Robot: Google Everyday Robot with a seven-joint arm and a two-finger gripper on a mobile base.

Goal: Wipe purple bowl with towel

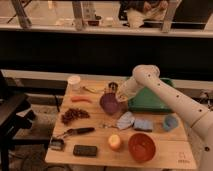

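gripper (118,95) over purple bowl (108,104), towel (126,120) beside; orange bowl (141,146) apart

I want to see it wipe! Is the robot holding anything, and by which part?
Cannot tell. The gripper is at the right rim of the purple bowl; the towel lies on the table, not held.

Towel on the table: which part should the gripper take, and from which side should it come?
Likely the raised crumpled fold in the middle of the towel, from above: it lies low on the table, so its edges give little to pinch. The gripper is by the purple bowl, behind the towel.
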